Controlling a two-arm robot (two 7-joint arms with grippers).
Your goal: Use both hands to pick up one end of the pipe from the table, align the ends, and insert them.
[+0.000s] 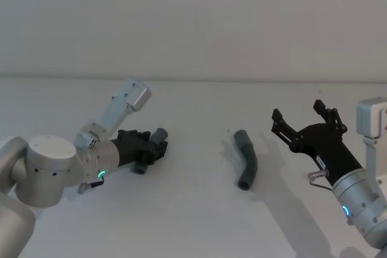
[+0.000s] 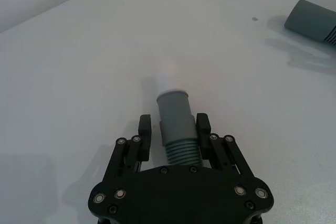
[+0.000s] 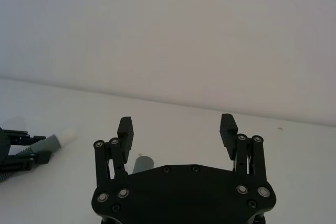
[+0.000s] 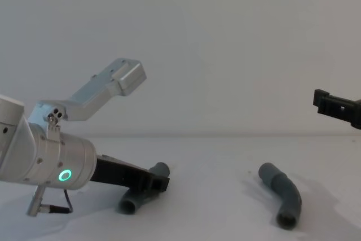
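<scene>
Over on the left of the tabletop, the white-tipped hose piece sits low against the surface. Its white tip points away from the wrist, past a smooth grey collar. The left end effector is narrowing onto the ribbed section just behind that collar, with one finger on each side but not yet gripping it. The silver left arm behind it carries a lit green ring light.

The cuffed hose piece lies loose on the tabletop right of centre, bent in the middle. Its grey cuff is at the far end, and nothing touches it.

The right end effector hangs above the tabletop to the right of that piece, apart from it. Its fingers are spread wide and hold nothing.
</scene>
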